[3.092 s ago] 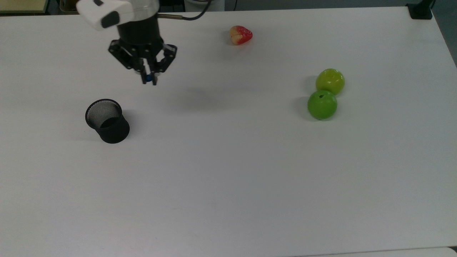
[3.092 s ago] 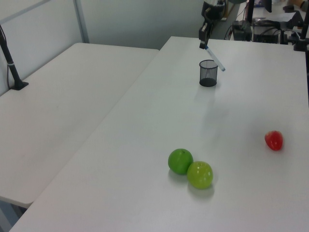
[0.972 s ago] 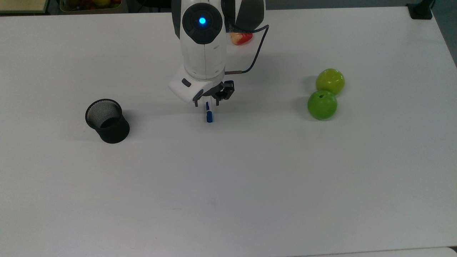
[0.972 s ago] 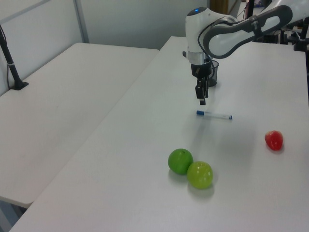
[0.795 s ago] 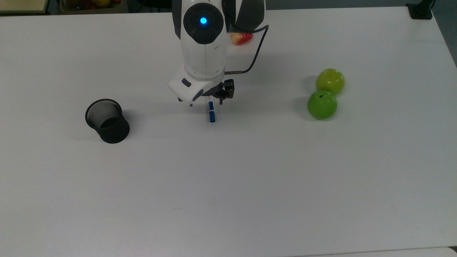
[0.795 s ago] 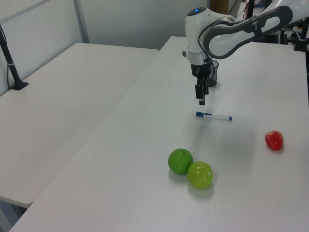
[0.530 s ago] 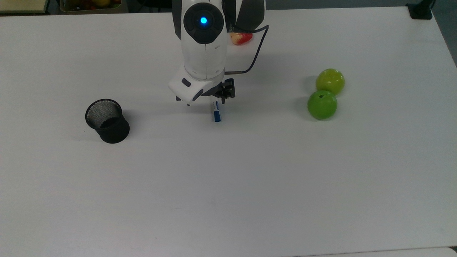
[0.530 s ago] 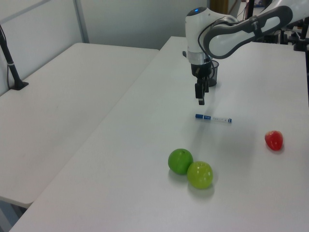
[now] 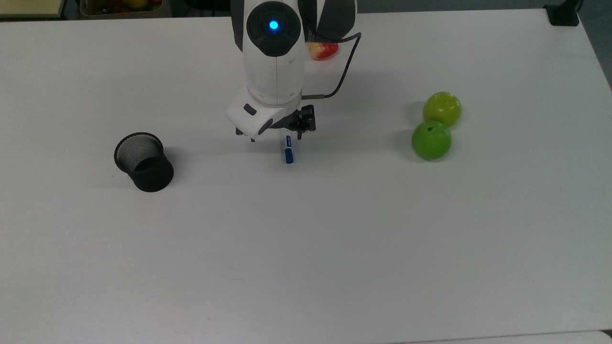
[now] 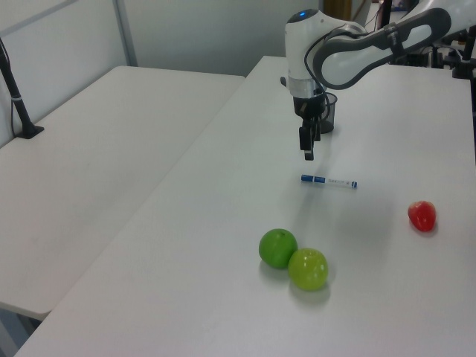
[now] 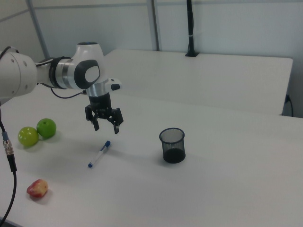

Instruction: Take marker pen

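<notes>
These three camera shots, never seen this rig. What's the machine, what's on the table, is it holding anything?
It is one robot arm, white and grey, ending in a black two-finger claw. The three cameras are fixed off the arm: one looks down from above, the other two look across the white table from opposite sides.

On the table: a marker pen lying flat, a black mesh cup standing upright, two green apples touching each other, and a red fruit on its own.

The claw holds nothing. It hangs open just above the pen, which rests on the table beneath it.
</notes>
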Action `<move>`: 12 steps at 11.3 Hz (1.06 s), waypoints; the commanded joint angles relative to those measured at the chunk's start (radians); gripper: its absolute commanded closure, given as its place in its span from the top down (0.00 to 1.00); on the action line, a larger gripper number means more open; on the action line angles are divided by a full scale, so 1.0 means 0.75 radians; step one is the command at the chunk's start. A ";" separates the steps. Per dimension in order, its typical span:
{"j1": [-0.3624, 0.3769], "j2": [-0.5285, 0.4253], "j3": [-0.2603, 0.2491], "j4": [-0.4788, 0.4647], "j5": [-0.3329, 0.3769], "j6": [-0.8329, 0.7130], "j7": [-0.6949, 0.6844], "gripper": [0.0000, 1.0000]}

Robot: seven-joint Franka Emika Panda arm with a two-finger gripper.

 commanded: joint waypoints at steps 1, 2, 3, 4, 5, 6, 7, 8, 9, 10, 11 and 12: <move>0.014 -0.112 -0.012 -0.008 -0.063 -0.046 0.086 1.00; 0.014 -0.161 -0.014 -0.008 -0.091 -0.107 0.127 1.00; 0.008 -0.218 -0.014 -0.008 -0.114 -0.164 0.162 1.00; 0.002 -0.276 -0.020 -0.014 -0.114 -0.209 0.162 1.00; -0.010 -0.333 -0.022 -0.018 -0.114 -0.252 0.150 1.00; -0.024 -0.380 -0.022 -0.018 -0.114 -0.303 0.150 1.00; -0.041 -0.431 -0.022 -0.020 -0.110 -0.344 0.150 1.00; -0.051 -0.480 -0.022 -0.038 -0.102 -0.379 0.148 1.00; -0.057 -0.525 -0.022 -0.069 -0.100 -0.388 0.146 1.00; -0.057 -0.556 -0.022 -0.085 -0.098 -0.392 0.146 1.00; -0.059 -0.559 -0.024 -0.083 -0.098 -0.400 0.146 1.00; -0.059 -0.561 -0.024 -0.079 -0.096 -0.406 0.146 1.00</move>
